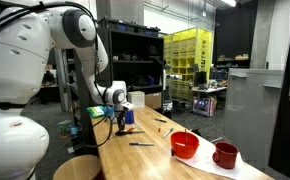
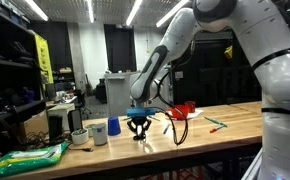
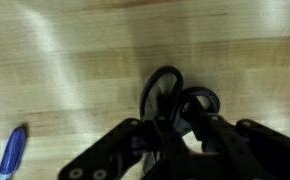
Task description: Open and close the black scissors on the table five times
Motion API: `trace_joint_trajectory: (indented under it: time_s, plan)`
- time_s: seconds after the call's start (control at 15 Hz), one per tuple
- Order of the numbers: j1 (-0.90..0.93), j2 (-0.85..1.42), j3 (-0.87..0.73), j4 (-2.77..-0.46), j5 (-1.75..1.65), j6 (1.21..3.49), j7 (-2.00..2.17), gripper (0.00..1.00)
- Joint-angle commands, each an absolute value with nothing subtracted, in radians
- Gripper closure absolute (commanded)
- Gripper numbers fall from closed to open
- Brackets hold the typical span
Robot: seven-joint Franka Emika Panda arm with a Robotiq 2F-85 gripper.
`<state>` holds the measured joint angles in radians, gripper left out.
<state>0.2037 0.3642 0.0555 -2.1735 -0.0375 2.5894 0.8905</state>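
White glossy arm (image 1: 47,38), rounded joints, dark seams; black tool (image 2: 138,133), blue wrist band.

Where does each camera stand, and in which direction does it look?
An exterior view: beside the robot's base, looking along the table toward the red bowl; base, arm and gripper show.
An exterior view: off the table's long side, facing across it; arm and gripper show.
Wrist view: above the black scissors, looking down; only gripper fingers show.
Shared: both exterior views show the gripper and red bowl.
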Motion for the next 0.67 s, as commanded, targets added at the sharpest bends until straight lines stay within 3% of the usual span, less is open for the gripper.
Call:
trace_joint_trajectory:
  time_s: [0.0, 0.07, 0.13, 0.6]
  plan:
    - [0.217, 0.354, 0.05, -2.181, -0.015, 2.572, 0.868, 0.94]
    - [0.217, 0.354, 0.05, -2.18, -0.015, 2.572, 0.868, 0.62]
    - [0.217, 0.354, 0.05, -2.18, -0.015, 2.572, 0.868, 0.49]
    - [0.217, 0.355, 0.05, -2.179, -0.015, 2.563, 0.864, 0.07]
